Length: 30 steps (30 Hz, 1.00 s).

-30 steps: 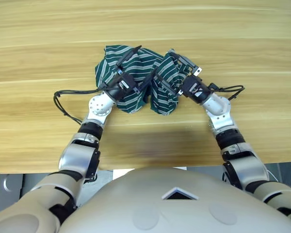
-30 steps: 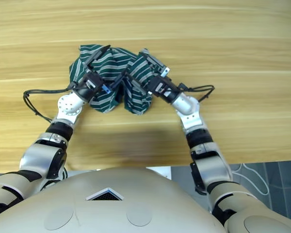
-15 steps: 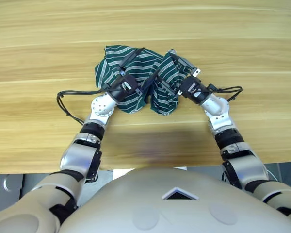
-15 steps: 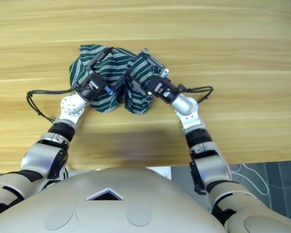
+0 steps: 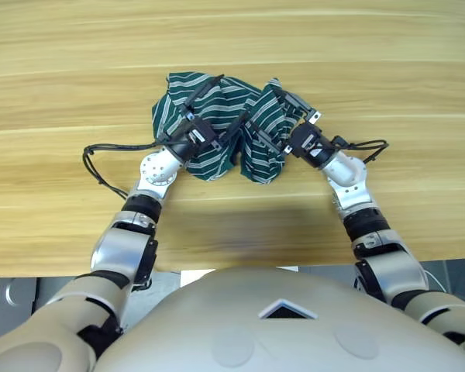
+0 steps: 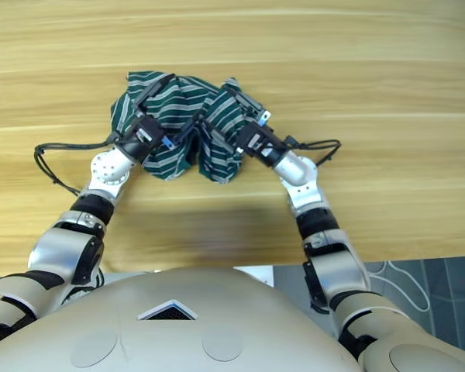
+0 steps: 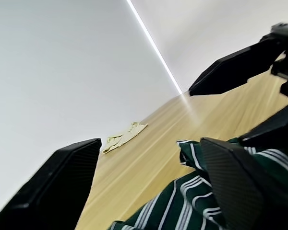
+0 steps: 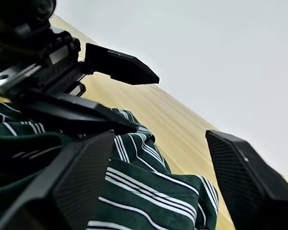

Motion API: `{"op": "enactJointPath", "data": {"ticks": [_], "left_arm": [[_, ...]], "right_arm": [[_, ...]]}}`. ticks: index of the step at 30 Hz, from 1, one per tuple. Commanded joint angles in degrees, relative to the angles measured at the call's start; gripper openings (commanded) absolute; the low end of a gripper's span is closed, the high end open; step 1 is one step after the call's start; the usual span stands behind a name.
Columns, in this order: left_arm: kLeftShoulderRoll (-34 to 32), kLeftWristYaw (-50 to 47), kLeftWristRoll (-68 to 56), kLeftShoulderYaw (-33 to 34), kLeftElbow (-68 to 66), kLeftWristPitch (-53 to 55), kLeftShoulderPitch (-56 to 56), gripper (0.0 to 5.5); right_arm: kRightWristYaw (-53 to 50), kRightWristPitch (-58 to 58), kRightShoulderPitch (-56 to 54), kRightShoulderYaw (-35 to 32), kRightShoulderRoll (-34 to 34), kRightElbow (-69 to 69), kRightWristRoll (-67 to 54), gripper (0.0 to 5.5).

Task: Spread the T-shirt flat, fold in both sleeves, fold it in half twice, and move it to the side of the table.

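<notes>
The green T-shirt [image 5: 178, 97] with white stripes lies crumpled in a heap on the wooden table [image 5: 232, 31], near the middle. Both grippers hang over the heap from its near side. My left gripper [image 5: 231, 99] stands open, its black fingers spread wide above the cloth's left half. My right gripper [image 5: 262, 108] is open too, over the bunched right half. The two sets of fingers nearly cross at the heap's centre. In the left wrist view the striped cloth [image 7: 182, 201] sits low between the fingers [image 7: 67, 182], not pinched. The right wrist view shows cloth [image 8: 149, 191] under its own spread fingers [image 8: 81, 177].
Bare wood surrounds the heap on all sides, with the table's near edge [image 5: 217, 267] close to my body. Black cables [image 5: 101, 159] loop off both wrists onto the table. A small pale yellow cloth [image 7: 122, 136] lies far off on the tabletop.
My left gripper shifted slightly right and then came back left. The right gripper and the T-shirt have barely moved.
</notes>
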State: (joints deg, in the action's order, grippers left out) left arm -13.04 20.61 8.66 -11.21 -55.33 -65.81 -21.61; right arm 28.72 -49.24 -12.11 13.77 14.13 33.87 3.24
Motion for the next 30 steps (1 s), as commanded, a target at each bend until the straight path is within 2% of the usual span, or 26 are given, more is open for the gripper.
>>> {"op": "enactJointPath", "data": {"ticks": [1, 6, 9, 13, 18, 24, 30], "left_arm": [[-0.7, -0.8, 0.5, 0.6, -1.2, 0.7, -1.7, 3.85], [-1.3, -3.2, 4.1, 0.0, -2.5, 1.3, -2.0, 3.85], [-3.4, -3.3, 8.4, -2.0, -1.4, 0.7, -0.8, 3.85], [-12.0, 0.2, 12.7, -4.2, 5.4, -0.7, 0.5, 3.85], [-23.5, 5.2, 13.4, -3.2, 23.7, 2.2, 3.3, 3.85], [-29.9, 7.6, 12.5, -1.5, 34.3, 7.3, 3.4, 3.85], [-29.7, 7.3, 13.7, -2.5, 32.8, 9.2, 3.0, 3.85]], "right_arm": [[0.0, 0.2, -0.1, -0.8, 0.6, -0.4, -0.4, 3.52], [-1.9, 0.9, -0.6, -1.4, 1.5, 0.3, 2.2, 3.52], [-8.0, 2.5, -1.4, -1.8, 5.5, -1.6, 12.8, 3.52], [-13.2, 7.8, -3.8, -2.2, 13.4, -8.5, 27.5, 3.52], [-15.1, 15.4, -7.1, 4.5, 18.3, -6.2, 42.3, 3.52], [-14.9, 16.3, -6.3, 7.7, 19.6, -10.0, 43.3, 3.52], [-17.3, 20.0, -7.3, 3.4, 20.0, -19.0, 40.5, 3.52]]}}
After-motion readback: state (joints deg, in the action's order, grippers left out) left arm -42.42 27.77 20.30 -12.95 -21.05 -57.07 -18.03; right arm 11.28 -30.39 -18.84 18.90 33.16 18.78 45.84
